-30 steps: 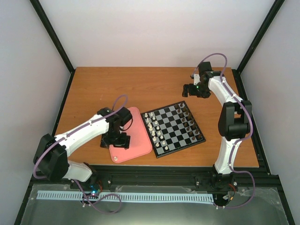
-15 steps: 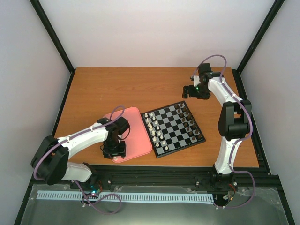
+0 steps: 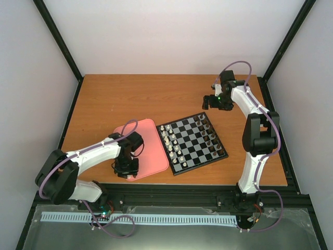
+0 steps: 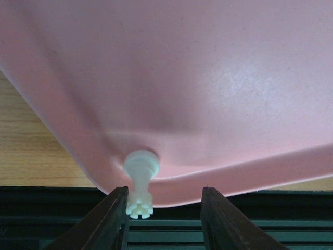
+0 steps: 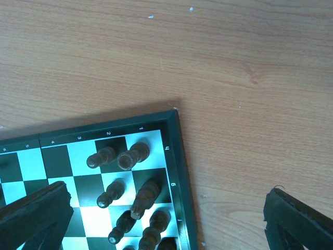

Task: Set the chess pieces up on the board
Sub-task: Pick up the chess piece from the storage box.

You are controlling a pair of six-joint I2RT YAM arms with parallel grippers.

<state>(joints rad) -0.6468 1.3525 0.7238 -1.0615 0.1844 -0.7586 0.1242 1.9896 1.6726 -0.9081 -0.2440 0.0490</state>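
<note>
At pink tray's near corner, left gripper with fingers apart; lone cream chess piece between them, close by left finger. Upright or toppled: unclear. Beyond board's far corner, right gripper spread wide, fingertips in view.

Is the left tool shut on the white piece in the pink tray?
No: the left tool stands open, and the white piece lies unclamped at a corner of the pink tray.
</note>
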